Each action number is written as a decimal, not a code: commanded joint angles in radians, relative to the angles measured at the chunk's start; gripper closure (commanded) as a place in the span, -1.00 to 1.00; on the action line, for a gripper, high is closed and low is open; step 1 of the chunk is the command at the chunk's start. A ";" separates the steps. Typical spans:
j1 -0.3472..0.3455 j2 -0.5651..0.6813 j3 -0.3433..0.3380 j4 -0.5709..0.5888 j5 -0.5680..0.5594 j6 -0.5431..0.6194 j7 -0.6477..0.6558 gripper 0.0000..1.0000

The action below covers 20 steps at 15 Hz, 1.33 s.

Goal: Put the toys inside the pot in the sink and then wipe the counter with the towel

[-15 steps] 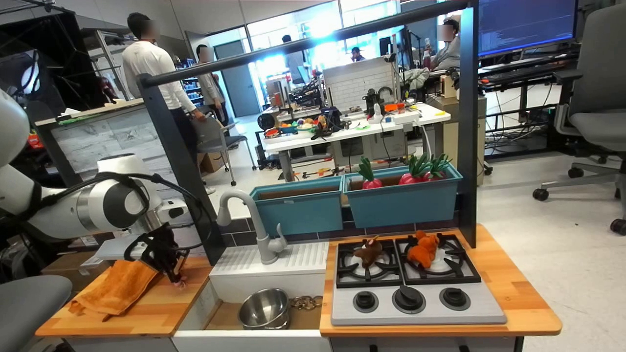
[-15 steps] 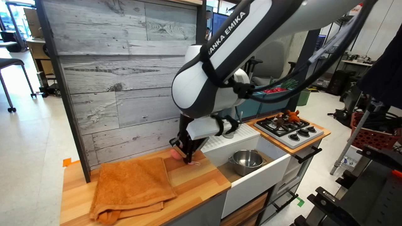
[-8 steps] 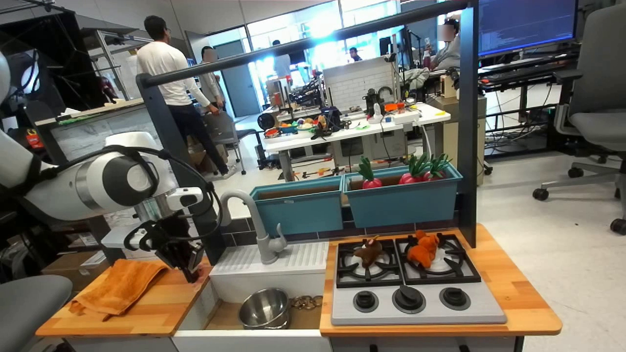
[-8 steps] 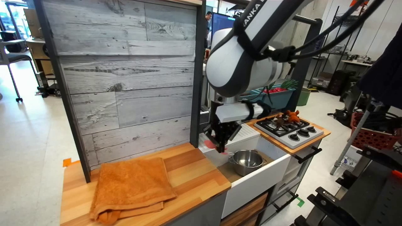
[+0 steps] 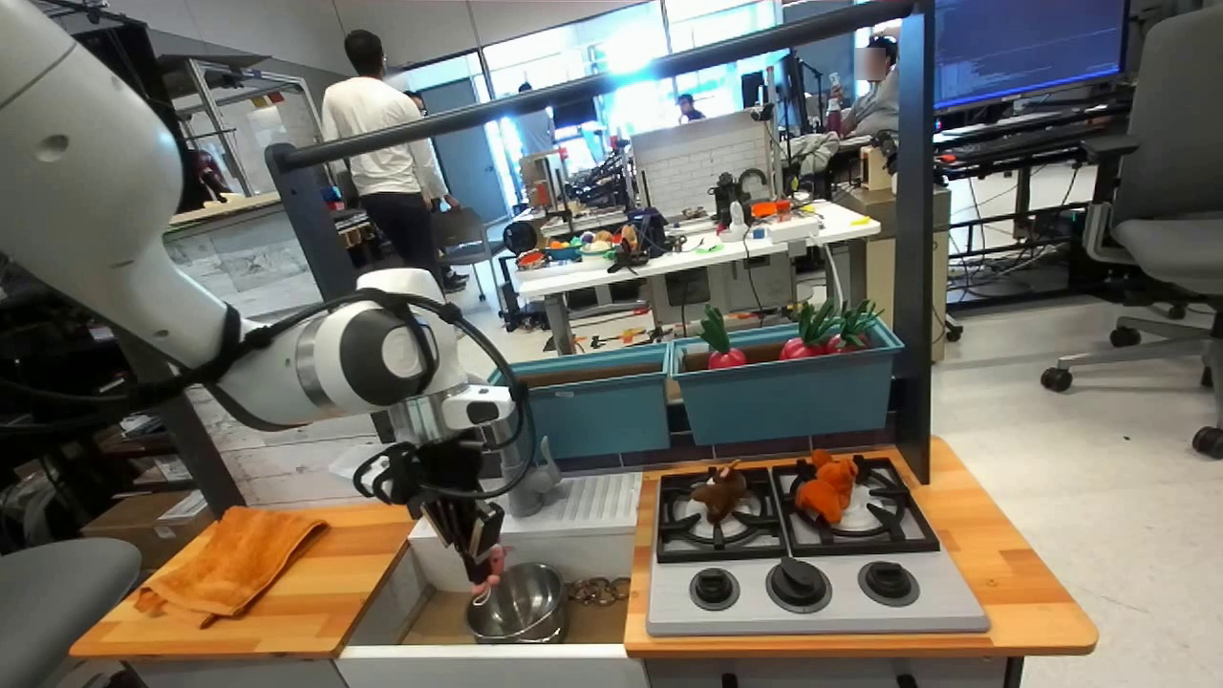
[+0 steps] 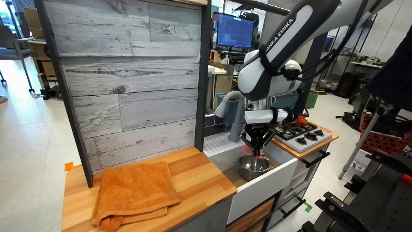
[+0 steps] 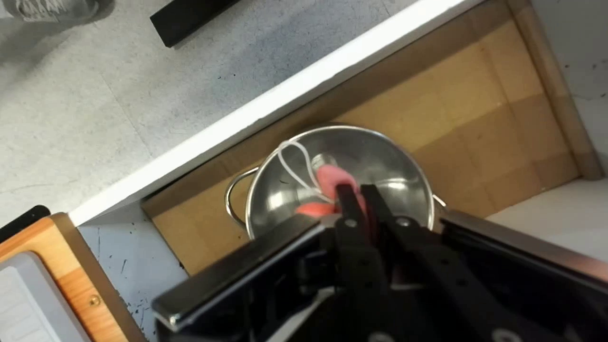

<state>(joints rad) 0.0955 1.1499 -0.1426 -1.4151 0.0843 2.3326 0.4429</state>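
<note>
Your tool point(image 7: 357, 190) points down over the pot point(image 7: 394, 164), its jaws drawn close together and pinching a pink toy point(image 7: 338, 178) between them. A more orange part of that toy pokes out beside the tips, and a thin white loop point(image 7: 304, 185) hangs from it, overlapping the pot's rim as you look through the wrist view. In both exterior views you have the toy right by the pot's opening, though you can't tell whether it touches the metal. The pot itself is shiny steel and stands upright below the tool, on the brown floor of the white sink point(image 6: 264, 190). Near the tool, at the back of the sink, you see the grey faucet point(image 6: 239, 112). Off to one side of the tool you have the stovetop point(image 5: 755, 616), where a brown toy point(image 5: 721, 492) lies on one burner and an orange toy point(image 5: 826, 489) on the burner next to it, both well apart from the tool. On the opposite side of the tool is the wooden table point(image 6: 206, 180), and your orange towel point(image 6: 135, 190) lies folded on it, also well apart from the tool. Farther back from the tool you have two teal planters point(image 5: 783, 406), one of them holding red radishes point(image 5: 801, 350) with green tops.
</note>
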 commanded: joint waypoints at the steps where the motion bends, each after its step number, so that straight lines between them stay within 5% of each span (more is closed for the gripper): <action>1: -0.060 0.086 0.034 0.172 0.041 -0.111 0.008 0.97; 3: -0.073 0.110 0.047 0.218 0.053 -0.148 0.007 0.80; 4: -0.074 0.117 0.050 0.232 0.055 -0.167 0.009 0.34; 6: -0.036 0.117 0.012 0.241 0.007 -0.214 0.022 0.26; 8: -0.022 0.078 0.012 0.213 -0.009 -0.306 0.030 -0.02; 9: -0.047 0.098 0.027 0.206 0.009 -0.229 0.008 -0.14; 10: -0.043 0.097 0.028 0.208 0.007 -0.237 0.009 0.19; 13: -0.045 0.099 0.028 0.208 0.008 -0.237 0.009 -0.15; 14: -0.046 0.099 0.028 0.208 0.008 -0.237 0.009 -0.65; 18: -0.008 -0.013 -0.045 0.069 -0.058 -0.199 0.016 -0.99; 20: 0.007 -0.075 -0.100 0.007 -0.100 -0.234 0.023 -1.00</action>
<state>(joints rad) 0.0727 1.1969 -0.1759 -1.2706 0.0400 2.1056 0.4503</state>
